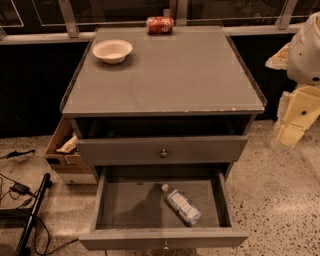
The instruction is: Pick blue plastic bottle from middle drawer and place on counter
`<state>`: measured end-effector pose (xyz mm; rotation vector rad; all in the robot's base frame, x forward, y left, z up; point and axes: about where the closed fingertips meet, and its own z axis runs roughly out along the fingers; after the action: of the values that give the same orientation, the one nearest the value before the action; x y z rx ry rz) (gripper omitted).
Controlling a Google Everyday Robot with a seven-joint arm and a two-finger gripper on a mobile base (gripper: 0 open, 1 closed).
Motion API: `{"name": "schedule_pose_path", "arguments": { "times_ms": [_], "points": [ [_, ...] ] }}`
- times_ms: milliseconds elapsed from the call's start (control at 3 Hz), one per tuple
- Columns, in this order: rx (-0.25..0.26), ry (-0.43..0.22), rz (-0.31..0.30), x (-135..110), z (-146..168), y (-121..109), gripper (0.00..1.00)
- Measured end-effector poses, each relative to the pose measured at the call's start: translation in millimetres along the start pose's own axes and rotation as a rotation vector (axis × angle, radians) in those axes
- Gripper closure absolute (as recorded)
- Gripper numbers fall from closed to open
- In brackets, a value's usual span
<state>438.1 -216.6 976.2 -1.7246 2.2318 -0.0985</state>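
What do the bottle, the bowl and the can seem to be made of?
Bottle: clear plastic, see-through, pale label. Bowl: matte white, perhaps paper or foam. Can: likely metal, glossy red. Gripper, at the right edge: pale yellowish plastic, apparently.

This is looking like a robot test space in some office-type building, definitely not a home. A lone grey drawer cabinet (120, 150) is sitting out on a speckled polished floor (280, 200), with glass panels (125, 10) and metal railing posts (67, 17) running along behind it at 12 o'clock. Loose black cables (15, 190) are trailing over the floor at 8 o'clock, a cardboard box (60, 150) is peeking out at 9 o'clock, and the robot's gripper (289, 131) is hanging beside the cabinet at 3 o'clock.
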Motion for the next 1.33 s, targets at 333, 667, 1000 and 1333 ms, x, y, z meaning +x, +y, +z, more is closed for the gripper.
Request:
{"name": "schedule_pose_path", "arguments": {
  "times_ms": [333,667,1000,1333],
  "points": [
    [0.0,0.0,0.0,0.0,0.0,0.0,0.0],
    [0.0,0.0,0.0,0.0,0.0,0.0,0.16],
    [0.012,-0.043,0.075,-0.6,22.4,2.8,0.47],
    [0.014,-0.092,0.202,-3.7,69.1,9.7,0.7]
  ]
}}
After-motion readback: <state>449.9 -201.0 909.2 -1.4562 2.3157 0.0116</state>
